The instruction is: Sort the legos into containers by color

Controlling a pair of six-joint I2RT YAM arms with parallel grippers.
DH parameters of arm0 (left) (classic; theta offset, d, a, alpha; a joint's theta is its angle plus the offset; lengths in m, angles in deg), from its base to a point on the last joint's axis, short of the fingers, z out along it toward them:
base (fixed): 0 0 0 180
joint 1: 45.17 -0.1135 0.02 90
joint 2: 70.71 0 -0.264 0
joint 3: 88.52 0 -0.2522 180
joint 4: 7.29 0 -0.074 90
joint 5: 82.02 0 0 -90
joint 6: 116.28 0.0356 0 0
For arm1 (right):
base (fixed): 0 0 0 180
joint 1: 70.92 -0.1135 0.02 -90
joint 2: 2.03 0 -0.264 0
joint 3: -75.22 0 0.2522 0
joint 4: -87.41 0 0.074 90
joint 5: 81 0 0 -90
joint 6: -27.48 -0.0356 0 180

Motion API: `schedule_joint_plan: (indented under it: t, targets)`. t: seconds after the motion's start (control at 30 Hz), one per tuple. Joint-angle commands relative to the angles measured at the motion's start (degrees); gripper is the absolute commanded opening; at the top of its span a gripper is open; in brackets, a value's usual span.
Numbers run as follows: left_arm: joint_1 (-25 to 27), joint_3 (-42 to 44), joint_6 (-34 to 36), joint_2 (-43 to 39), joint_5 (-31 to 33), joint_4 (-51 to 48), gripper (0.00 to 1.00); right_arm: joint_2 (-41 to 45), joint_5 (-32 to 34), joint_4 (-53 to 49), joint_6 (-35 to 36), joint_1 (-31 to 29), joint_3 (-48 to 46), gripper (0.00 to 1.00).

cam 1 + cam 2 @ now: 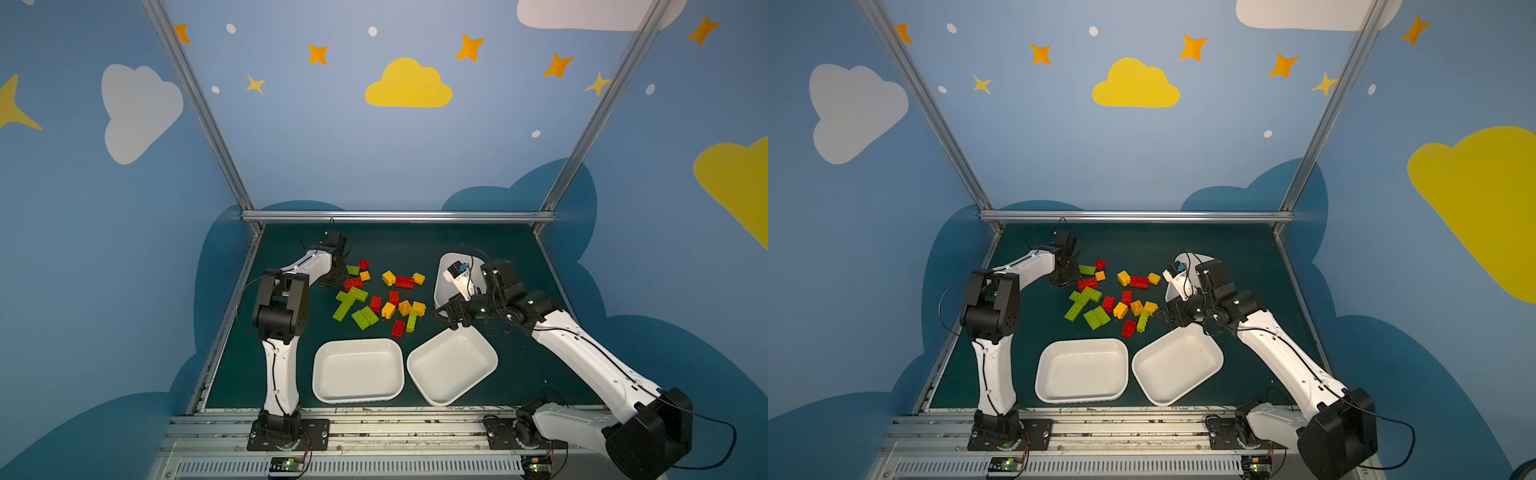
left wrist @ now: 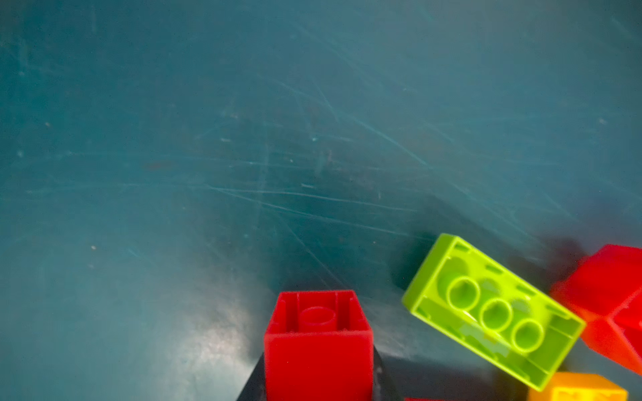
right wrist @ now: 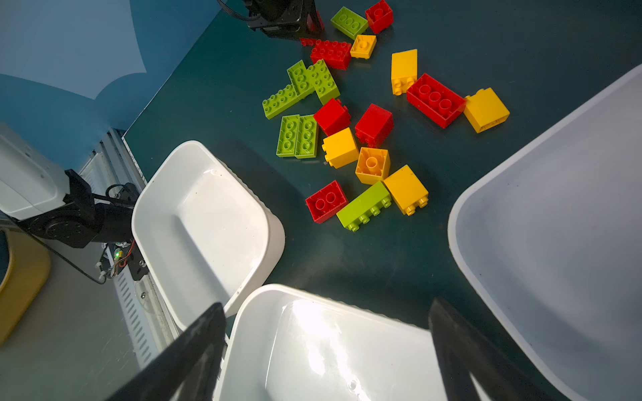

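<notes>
Clenching the left gripper [image 2: 318,389] on a red brick [image 2: 318,340] on the tabletop's left side, likely for traying, while hovering the right gripper [image 3: 326,347], jaws released, over a near-edge container [image 1: 451,370], clear of the legos [image 1: 388,309] lying mid-tabletop.

1. The table [image 1: 415,245] has a dark green top. In the left wrist view its surface [image 2: 243,139] is crossed with fine pale scratches.
2. A metal bar [image 1: 399,216] runs along the table's far edge. A metal post [image 1: 199,104] rises from the far left corner and a second post [image 1: 602,104] from the far right, both leaning outward.
3. The blue wall [image 1: 374,158] behind the table carries a yellow cloud [image 1: 408,85], orange stars [image 1: 470,47] and white dots.
4. The wall left of the table shows a white cloud [image 1: 137,112].
5. A slotted metal rail [image 1: 349,466] lies along the table's near edge, with a small circuit board [image 1: 286,464] lit green.
</notes>
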Motion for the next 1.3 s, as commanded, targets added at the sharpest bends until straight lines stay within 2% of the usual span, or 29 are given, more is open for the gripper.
schedule_joint_plan:
  t: [0.0, 0.17, 0.33, 0.63, 0.8, 0.97, 1.07, 1.27]
  targets:
    - [-0.33, -0.63, 2.96, -2.43, -0.4, -2.53, 0.31, -0.02, -0.45, 0.12, -0.11, -0.06, 2.24, 0.9]
    - [0.36, 1.54, 4.25, -9.39, -1.78, -6.67, 0.3, 0.09, -0.54, 1.59, -0.16, 0.29, 1.92, 0.9]
    - [3.78, 5.98, 3.41, -18.92, -1.46, -12.99, 0.32, 0.31, -1.52, 3.5, -0.43, 0.8, 1.35, 0.9]
    - [10.82, 18.83, -1.58, -38.34, -6.41, -24.47, 0.32, -0.79, -4.64, 1.85, 2.06, 1.92, 3.34, 0.9]
    - [15.94, 25.15, -8.23, -47.95, -8.23, -32.63, 0.3, -1.57, -6.24, 1.09, 3.38, 2.87, 3.65, 0.9]
    - [21.11, 30.22, -13.79, -52.72, -10.78, -36.03, 0.3, -2.25, -7.34, 0.79, 4.2, 3.36, 3.66, 0.9]
    - [23.44, 35.07, -16.13, -53.9, -13.28, -33.91, 0.31, -2.5, -7.64, 0.63, 4.41, 3.46, 3.26, 0.9]
    - [24.15, 39.24, -16.25, -51.41, -11.85, -28.78, 0.31, -2.15, -7.66, 0.7, 4.32, 3.56, 2.21, 0.9]
